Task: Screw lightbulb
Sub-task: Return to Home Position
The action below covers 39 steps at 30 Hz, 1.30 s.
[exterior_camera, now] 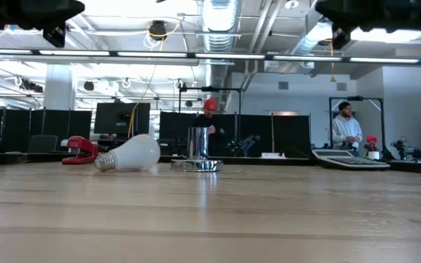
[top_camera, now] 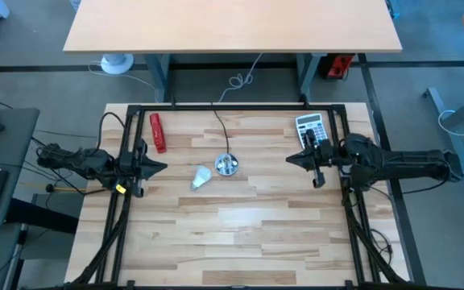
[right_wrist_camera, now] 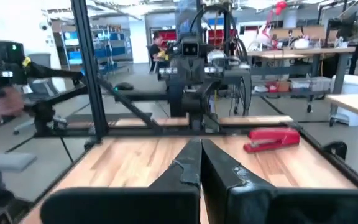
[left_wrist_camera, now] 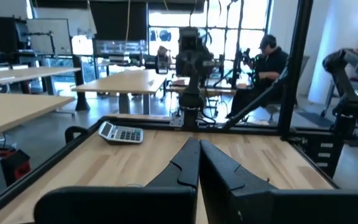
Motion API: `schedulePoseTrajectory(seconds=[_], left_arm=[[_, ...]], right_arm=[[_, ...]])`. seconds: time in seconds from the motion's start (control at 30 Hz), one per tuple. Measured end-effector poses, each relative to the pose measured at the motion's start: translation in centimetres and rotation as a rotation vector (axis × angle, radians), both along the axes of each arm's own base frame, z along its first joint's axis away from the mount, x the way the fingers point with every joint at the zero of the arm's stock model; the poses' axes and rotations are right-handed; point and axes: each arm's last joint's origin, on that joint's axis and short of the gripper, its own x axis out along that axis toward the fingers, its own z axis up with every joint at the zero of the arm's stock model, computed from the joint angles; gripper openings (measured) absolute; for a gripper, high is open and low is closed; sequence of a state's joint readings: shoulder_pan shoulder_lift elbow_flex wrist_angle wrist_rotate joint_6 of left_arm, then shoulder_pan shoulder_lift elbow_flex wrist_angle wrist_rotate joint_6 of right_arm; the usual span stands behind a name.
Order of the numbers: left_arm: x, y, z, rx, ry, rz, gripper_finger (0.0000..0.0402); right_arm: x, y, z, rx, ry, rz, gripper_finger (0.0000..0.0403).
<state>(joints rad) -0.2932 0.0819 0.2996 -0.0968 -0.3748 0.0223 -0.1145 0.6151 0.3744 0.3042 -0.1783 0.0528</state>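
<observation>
The lightbulb [top_camera: 200,178] lay on its side on the pale planked table [top_camera: 240,234]. It was smooth white glass with a silvery screw base. It lay near the left gripper [top_camera: 163,167], to its right, whose dark fingers were pressed together, holding nothing. The right gripper [top_camera: 288,159], farther right, was likewise pinched and empty. Just beyond the bulb stood a shiny round socket [top_camera: 227,166]. A red stapler [top_camera: 159,133] and a grey calculator [top_camera: 309,127] lay farthest.

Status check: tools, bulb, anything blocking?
Left tool shut, empty, at left edge; right tool shut, empty, at right edge. Lightbulb lying on its side beside socket, not screwed in. Stapler and calculator sit well away from it.
</observation>
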Motion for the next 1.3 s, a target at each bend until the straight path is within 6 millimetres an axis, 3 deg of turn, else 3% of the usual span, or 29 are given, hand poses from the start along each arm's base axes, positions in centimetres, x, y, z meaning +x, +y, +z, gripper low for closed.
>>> schedulePoseTrajectory(seconds=[0.17,0.37,0.63,1.3], left_arm=[[-0.4,0.1,-1.4,-0.01,-0.025,0.005,0.0],[-0.4,0.1,-1.3,0.006,-0.029,0.007,0.0],[-0.2,0.1,-1.8,0.007,-0.01,0.007,0.0],[1.7,-0.2,-7.0,0.019,0.028,0.03,0.0]], right_arm=[[-1.4,-0.5,-2.5,0.04,-0.059,-0.019,0.0008],[-2.9,-0.5,-3.4,0.062,-0.121,-0.013,0.0008],[-4.1,-0.3,-3.7,0.068,-0.127,-0.012,0.0008],[-5.2,0.1,-4.2,0.081,-0.082,0.04,0.0008]])
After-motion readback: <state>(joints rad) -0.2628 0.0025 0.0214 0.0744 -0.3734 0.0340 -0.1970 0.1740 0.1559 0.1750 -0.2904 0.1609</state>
